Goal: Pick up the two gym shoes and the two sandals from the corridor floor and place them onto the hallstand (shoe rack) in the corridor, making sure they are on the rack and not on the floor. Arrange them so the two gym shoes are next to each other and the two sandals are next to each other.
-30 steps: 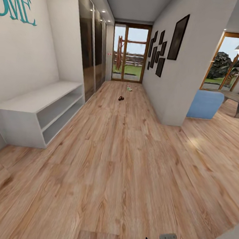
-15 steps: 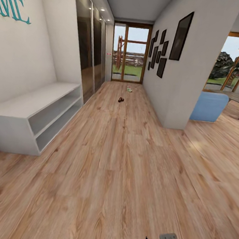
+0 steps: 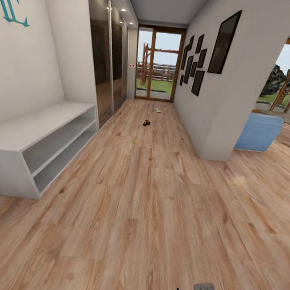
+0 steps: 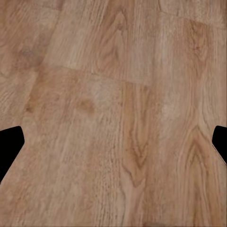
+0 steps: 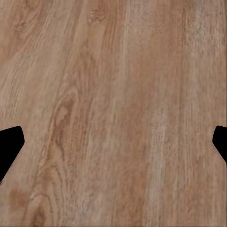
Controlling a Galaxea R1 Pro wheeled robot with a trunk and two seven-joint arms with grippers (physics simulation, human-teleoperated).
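I saw the shoe rack [image 3: 37,151] at the left wall, its shelves bare. Far down the corridor floor [image 3: 146,216] lay a dark sandal [image 3: 146,123] and, beyond it, a gym shoe [image 3: 156,109]. My left end effector [image 4: 113,146] and right end effector [image 5: 113,146] hung spread wide over bare planks, holding nothing.

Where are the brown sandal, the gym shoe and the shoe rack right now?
sandal [image 3: 146,123], head view, the dark upper; too small to tell details.
gym shoe [image 3: 157,109], head view, its pale-green body, far down the corridor.
shoe rack [image 3: 40,123], head view, bare top surface.
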